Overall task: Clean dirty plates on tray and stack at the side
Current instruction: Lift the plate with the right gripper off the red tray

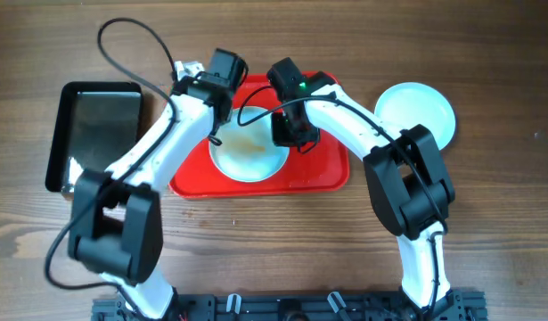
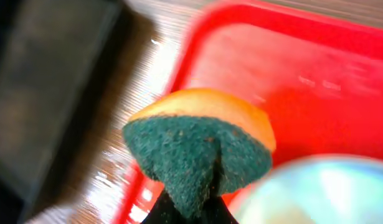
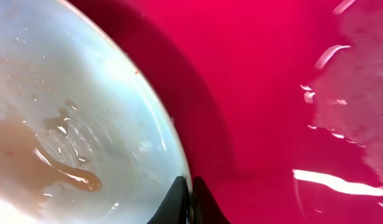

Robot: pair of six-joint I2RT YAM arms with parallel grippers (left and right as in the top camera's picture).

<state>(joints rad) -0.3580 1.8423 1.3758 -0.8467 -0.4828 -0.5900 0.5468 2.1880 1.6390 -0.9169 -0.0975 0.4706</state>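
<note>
One smeared plate (image 3: 73, 93) lies on the red tray (image 1: 323, 171), pinched by the right hand (image 3: 190, 202). The left hand (image 2: 191, 208) clamps a sponge (image 2: 197, 146).

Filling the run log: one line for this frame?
left end effector: holds sponge beside dirty plate | right end effector: shut on dirty plate rim, on tray | second plate: on table beside tray

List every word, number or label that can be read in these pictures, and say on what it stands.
No text can be read.
Faint raised marks on the red tray, left wrist view: too blurred to read.
Black tray: no lettering visible.
</note>
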